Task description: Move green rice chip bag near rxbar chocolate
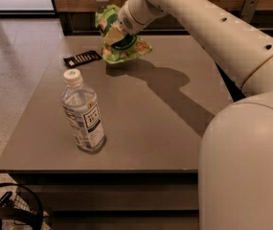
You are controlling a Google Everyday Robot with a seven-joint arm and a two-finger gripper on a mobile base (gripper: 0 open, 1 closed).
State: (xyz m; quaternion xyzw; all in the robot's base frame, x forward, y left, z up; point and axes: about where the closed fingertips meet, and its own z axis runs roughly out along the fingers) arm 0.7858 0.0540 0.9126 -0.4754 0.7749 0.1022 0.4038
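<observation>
The green rice chip bag [126,47] is crinkled and bright green, at the far left part of the table. Its lower edge rests on or just above the tabletop. My gripper [113,35] reaches in from the upper right and is opening at the bag's middle, its tan fingers [111,36] letting go of the foil. The rxbar chocolate [82,58] is a small flat black wrapper lying on the table just left of the bag, a short gap away.
A clear water bottle [83,113] with a white cap stands upright near the table's front left. The grey table [164,128] has its left edge close to the bar. My white arm [212,28] crosses above the table's right side. A dark wall base runs behind.
</observation>
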